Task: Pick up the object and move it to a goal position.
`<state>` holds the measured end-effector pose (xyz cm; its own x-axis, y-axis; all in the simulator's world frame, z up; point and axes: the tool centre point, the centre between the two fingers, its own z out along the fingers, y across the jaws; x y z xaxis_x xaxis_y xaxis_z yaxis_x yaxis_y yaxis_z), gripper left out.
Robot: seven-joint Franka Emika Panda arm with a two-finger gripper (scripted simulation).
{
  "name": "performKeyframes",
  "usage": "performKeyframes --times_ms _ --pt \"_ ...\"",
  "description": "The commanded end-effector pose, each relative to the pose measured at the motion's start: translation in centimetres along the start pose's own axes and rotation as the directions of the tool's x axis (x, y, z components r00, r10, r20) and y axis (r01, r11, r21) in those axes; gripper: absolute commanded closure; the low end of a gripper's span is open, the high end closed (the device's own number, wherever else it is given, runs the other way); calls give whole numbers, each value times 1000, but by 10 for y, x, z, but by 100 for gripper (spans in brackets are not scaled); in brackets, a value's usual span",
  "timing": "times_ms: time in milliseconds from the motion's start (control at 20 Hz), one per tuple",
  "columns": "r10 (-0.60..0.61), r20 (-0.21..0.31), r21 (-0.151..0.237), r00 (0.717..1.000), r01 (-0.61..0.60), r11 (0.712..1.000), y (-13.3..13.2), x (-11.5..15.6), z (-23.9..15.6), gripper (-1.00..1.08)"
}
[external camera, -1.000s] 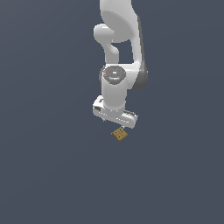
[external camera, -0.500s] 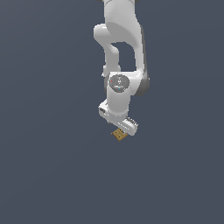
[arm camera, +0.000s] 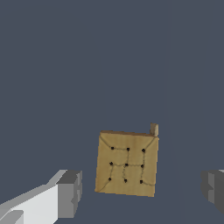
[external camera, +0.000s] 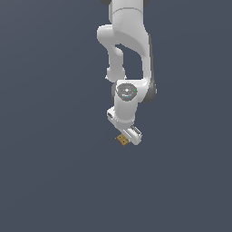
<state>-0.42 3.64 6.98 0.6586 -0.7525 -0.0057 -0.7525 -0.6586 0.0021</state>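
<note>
Your arm (external camera: 129, 54) comes down from the top centre of the exterior view, white against a flat dark grey-blue ground (external camera: 45, 172), and ends a little below the middle of the frame with the hand turned at a slant. The object (external camera: 122, 140), a small tan-brown square block, sits just below and to the exterior view's left of the hand, right at its lower edge; from this angle you cannot tell whether anything touches it. Look at the wrist view and you get the clearer reading: the block (arm camera: 127, 163) lies flat with its broad face toward the camera, marked with nine dark dots in a three-by-three grid joined by faint lines, and a small nub stands at one corner. The gripper (arm camera: 142, 190) has its fingers spread wide: one grey fingertip (arm camera: 70, 194) stands on one side of the block and the other fingertip (arm camera: 213, 189) on the far side near the frame edge. You can see open ground between each pad and the block, a narrow strip on the nearer side and a much wider one on the other, so the jaws are apart and clamped on nothing.
</note>
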Motion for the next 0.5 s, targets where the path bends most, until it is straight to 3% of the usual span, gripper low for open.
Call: performKeyframes --times_ms 0,450 --pt "33 -3 1 999 -33 999 -1 -1 4 -92" --pt "70 -5 2 998 -70 998 -2 -3 9 -92"
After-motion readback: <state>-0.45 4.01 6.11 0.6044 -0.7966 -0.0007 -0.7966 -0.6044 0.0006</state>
